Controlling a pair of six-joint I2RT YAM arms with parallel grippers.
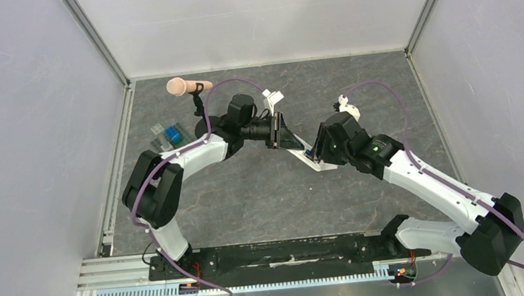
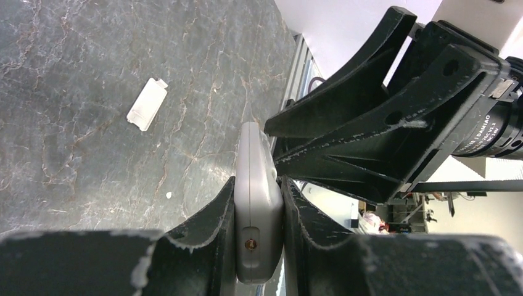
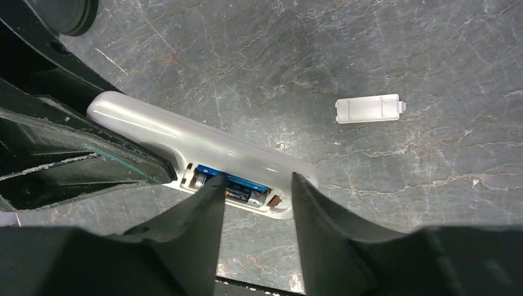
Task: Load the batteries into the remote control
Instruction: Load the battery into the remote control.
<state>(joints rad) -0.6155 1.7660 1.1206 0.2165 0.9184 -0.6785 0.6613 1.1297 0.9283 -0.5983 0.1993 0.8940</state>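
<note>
**Ana:** Remote control (image 2: 258, 203) first: where is it? I'm going left to right from it.

**Ben:** Lifted off the desk (image 1: 263, 191), mid-scene. On its left, the left gripper (image 2: 258, 213) has its jaws clamped on the remote's long edges, one finger on each side. Further left of the remote lie the pink microphone (image 1: 184, 86) and the blue brick (image 1: 172, 135).

**Ana:** And on its right?

**Ben:** The right gripper (image 3: 258, 203) hangs at the remote's open battery bay. Its jaws are apart, and nothing seems held between them. A blue battery (image 3: 243, 188) already lies in the bay; I can't make out a second one. The loose white cover (image 3: 370, 108) rests on the desk, close to the right end of the remote.

**Ana:** How will it handle?

**Ben:** I judge it light, stiff and smooth, so it could slip or twist if pushed hard. Holding the flat side edges near one end, as now, leaves the bay free.

**Ana:** Its looks?

**Ben:** Slim, pale grey-white, rounded corners, glossy shell.
</note>
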